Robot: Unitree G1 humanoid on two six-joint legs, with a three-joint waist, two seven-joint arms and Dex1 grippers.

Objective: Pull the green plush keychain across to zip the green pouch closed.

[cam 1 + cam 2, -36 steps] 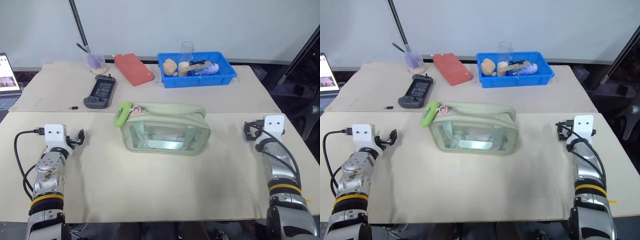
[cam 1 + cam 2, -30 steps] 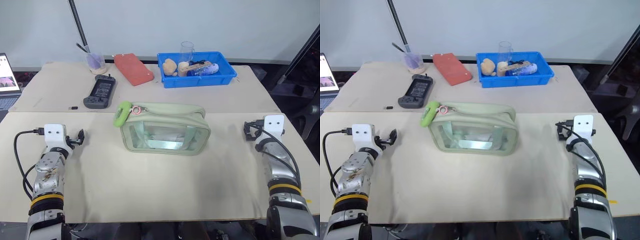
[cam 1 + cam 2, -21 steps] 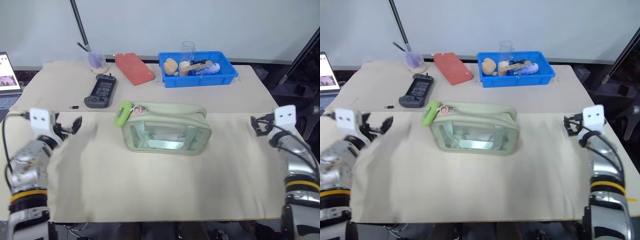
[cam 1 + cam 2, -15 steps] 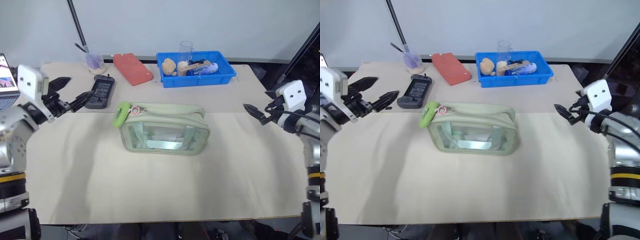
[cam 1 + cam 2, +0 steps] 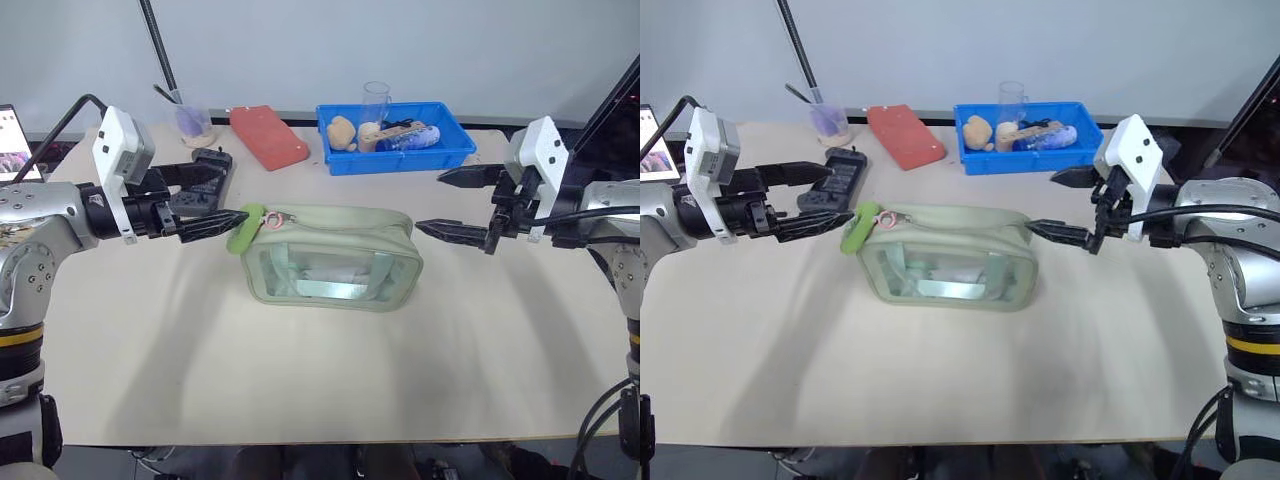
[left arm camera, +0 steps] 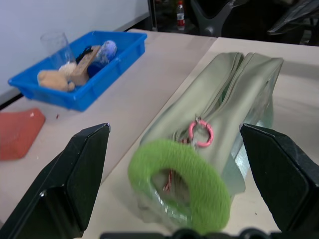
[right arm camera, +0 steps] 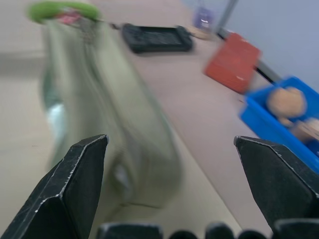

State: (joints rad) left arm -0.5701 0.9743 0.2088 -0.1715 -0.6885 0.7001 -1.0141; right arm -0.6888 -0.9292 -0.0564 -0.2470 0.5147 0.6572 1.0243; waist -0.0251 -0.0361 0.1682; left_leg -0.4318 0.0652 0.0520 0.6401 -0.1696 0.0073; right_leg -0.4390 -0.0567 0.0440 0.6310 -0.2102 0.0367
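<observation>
- Left hand (image 5: pixel 215 200) hangs open beside the green plush keychain (image 5: pixel 243 228); right hand (image 5: pixel 452 203) open at the other end.
- Green pouch (image 5: pixel 330 257) sits mid-desk (image 5: pixel 300 390): light, floppy, likely sliding unless braced.
- Keychain looks soft and squashy; pinch its middle firmly.

Both arms were raised and reached inward from either side, roughly level. The left pincer (image 5: pixel 207 196) pointed rightward with its fingers spread wide; the right pincer (image 5: pixel 452 203) pointed leftward, likewise spread, holding nothing.
</observation>
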